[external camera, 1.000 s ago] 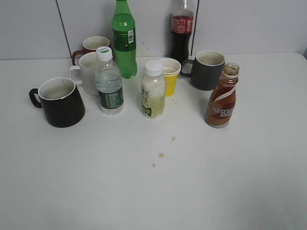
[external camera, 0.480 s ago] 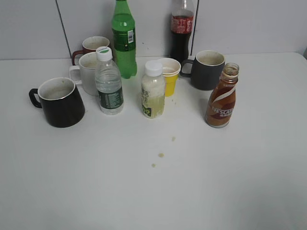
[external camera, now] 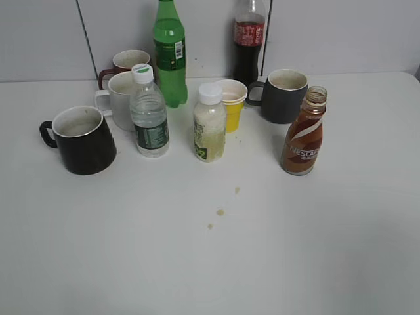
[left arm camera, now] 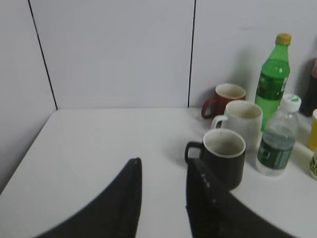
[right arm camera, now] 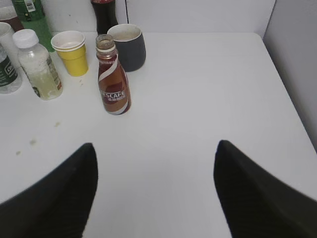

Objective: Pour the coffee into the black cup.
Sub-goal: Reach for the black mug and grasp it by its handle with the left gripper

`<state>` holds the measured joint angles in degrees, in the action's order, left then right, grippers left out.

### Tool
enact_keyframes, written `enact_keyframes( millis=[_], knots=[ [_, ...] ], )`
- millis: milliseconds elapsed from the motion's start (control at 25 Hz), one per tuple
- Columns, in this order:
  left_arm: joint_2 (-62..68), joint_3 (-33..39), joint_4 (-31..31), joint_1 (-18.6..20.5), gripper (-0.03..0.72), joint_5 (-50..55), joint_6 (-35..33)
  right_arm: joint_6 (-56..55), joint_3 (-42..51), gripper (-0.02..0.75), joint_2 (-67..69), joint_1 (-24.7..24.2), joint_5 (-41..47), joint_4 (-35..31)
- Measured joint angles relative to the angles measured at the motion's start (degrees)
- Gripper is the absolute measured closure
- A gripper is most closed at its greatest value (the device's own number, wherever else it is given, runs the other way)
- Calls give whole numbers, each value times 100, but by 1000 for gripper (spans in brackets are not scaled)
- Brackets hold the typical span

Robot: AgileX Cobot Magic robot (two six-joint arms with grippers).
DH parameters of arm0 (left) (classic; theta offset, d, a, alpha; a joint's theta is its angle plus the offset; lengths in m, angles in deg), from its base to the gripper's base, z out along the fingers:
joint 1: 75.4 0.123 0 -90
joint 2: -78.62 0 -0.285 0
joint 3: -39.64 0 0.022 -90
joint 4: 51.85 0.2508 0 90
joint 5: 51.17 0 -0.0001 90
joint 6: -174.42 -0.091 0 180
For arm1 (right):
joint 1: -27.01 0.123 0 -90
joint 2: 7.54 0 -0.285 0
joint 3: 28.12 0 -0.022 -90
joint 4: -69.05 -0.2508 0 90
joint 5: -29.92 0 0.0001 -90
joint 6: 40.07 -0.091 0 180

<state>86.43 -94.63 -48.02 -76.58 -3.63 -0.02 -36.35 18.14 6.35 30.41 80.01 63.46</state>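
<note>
The coffee [external camera: 303, 132], a small brown capless NESCAFE bottle, stands upright at the right of the white table; it also shows in the right wrist view [right arm camera: 113, 77]. The glossy black cup [external camera: 80, 140] stands at the left with its handle pointing left, and shows in the left wrist view [left arm camera: 226, 157]. Neither gripper shows in the exterior view. My left gripper [left arm camera: 163, 166] is open and empty, well short of the cup's handle. My right gripper [right arm camera: 154, 148] is wide open and empty, well short of the coffee.
Between cup and coffee stand a clear water bottle [external camera: 148, 113], a pale juice bottle [external camera: 209, 124] and a yellow paper cup [external camera: 231, 104]. Behind are a white mug [external camera: 118, 98], a red mug [external camera: 125, 63], a green bottle [external camera: 170, 52], a cola bottle [external camera: 249, 39] and a grey mug [external camera: 283, 96].
</note>
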Motion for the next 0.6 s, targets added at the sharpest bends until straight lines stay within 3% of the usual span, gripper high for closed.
enact_keyframes(
  millis=[160, 320, 600],
  knots=[
    [454, 289, 4, 0, 447, -1370, 0, 0, 266, 219, 745, 0, -867, 0],
    [1305, 759, 4, 0, 447, -3061, 0, 0, 609, 224, 1346, 110, -2355, 0],
    [3547, 1124, -168, 0, 447, -5572, 0, 0, 670, 224, 2934, 303, -4228, 11]
  ],
)
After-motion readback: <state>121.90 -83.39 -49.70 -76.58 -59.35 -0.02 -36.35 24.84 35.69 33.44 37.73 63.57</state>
